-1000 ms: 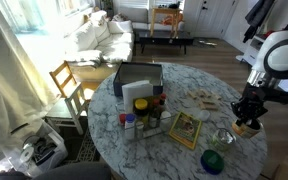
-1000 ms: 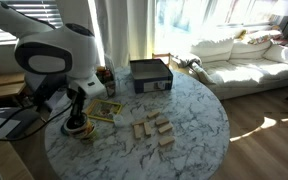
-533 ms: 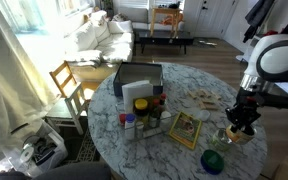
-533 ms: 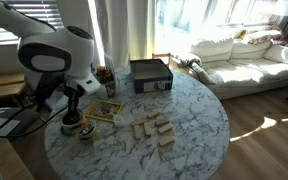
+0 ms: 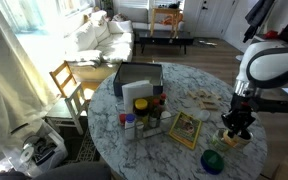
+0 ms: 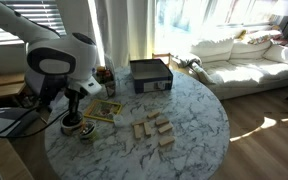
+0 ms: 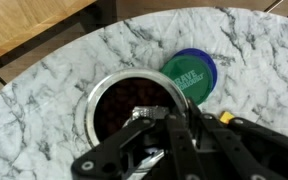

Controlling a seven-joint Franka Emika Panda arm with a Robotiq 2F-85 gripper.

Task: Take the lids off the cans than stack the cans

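Observation:
In the wrist view my gripper (image 7: 152, 125) is shut on the rim of an open can (image 7: 109, 105) with a silvery rim and a dark inside. The can hangs over the marble table (image 7: 54, 75). Right beside the can the green lid (image 7: 184, 78) lies on the blue lid (image 7: 208, 60). In both exterior views my gripper (image 5: 236, 128) (image 6: 74, 124) is low over the table near its edge. A pale can (image 5: 227, 138) shows at the gripper's tip. The green lid (image 5: 213, 161) lies just in front of it. A second can stands on the table right beside the held can.
A black box (image 5: 137, 78) (image 6: 150, 75) stands at the far side of the table. Clustered bottles and jars (image 5: 144, 115) stand before it. Wooden blocks (image 6: 154, 128) lie mid-table. A framed card (image 5: 186, 128) lies near the can. A wooden chair (image 5: 69, 85) stands beside the table.
My gripper has moved down and toward the middle of the table, still shut, and has carried the held can along with it.

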